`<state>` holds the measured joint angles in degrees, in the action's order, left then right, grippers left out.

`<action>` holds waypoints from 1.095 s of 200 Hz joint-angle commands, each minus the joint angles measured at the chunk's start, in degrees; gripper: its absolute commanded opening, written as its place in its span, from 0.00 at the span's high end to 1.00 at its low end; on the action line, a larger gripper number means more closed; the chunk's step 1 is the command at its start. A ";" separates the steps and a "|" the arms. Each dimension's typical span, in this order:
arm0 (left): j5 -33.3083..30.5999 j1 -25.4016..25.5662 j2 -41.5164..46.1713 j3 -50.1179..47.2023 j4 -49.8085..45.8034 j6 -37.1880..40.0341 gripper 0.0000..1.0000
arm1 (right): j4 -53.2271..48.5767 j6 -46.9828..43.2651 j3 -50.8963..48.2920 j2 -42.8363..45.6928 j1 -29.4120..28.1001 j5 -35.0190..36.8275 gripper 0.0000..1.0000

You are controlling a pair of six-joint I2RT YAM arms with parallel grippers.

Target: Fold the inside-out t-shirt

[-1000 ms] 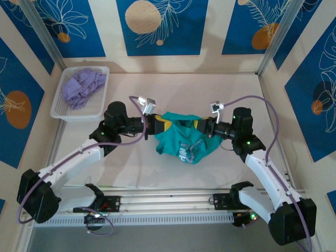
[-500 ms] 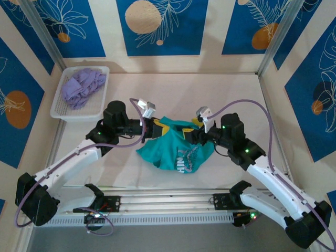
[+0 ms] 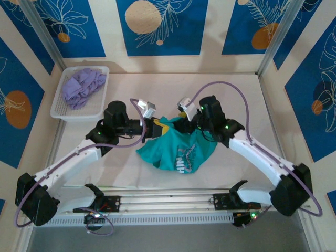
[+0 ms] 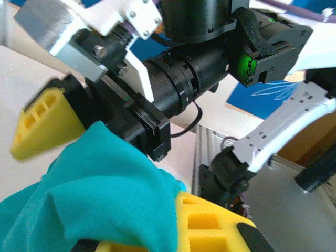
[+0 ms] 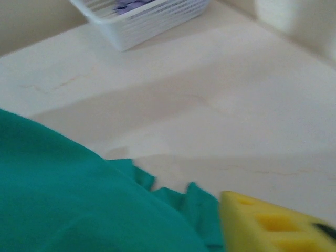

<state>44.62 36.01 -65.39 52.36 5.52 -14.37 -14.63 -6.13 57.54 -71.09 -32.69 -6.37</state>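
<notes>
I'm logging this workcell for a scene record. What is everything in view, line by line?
t-shirt: one, teal-green with white print, bunched mid-table
basket: one, white, far-left of table
garment: one, lavender, heaped in the basket
table: one, pale beige
wall panels: several, blue with white leaves and orange circles, around the table
left gripper: one, yellow fingers, gripping the t-shirt's upper edge
right gripper: one, yellow fingers, on that edge close beside the left

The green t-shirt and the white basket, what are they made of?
The t-shirt looks like soft knit fabric, probably cotton, with a matte finish: fine ribbing shows and it crumples in folds. The basket looks like hard white plastic, with slatted walls.
</notes>
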 commanded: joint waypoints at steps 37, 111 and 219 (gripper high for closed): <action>-40.74 -0.67 1.79 0.90 -10.48 3.37 1.00 | 5.78 22.16 -1.34 6.39 9.45 -35.74 0.94; -45.20 -0.58 -7.04 9.40 -20.25 5.74 0.76 | 22.98 40.06 -4.79 5.65 9.88 -40.51 1.00; -18.22 1.97 3.45 3.22 -10.40 -0.38 0.57 | 22.41 40.20 -5.23 4.17 10.85 -36.17 1.00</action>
<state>13.30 37.32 -59.44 54.26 -9.28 -11.66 6.48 33.30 52.88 -67.00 -22.04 -42.85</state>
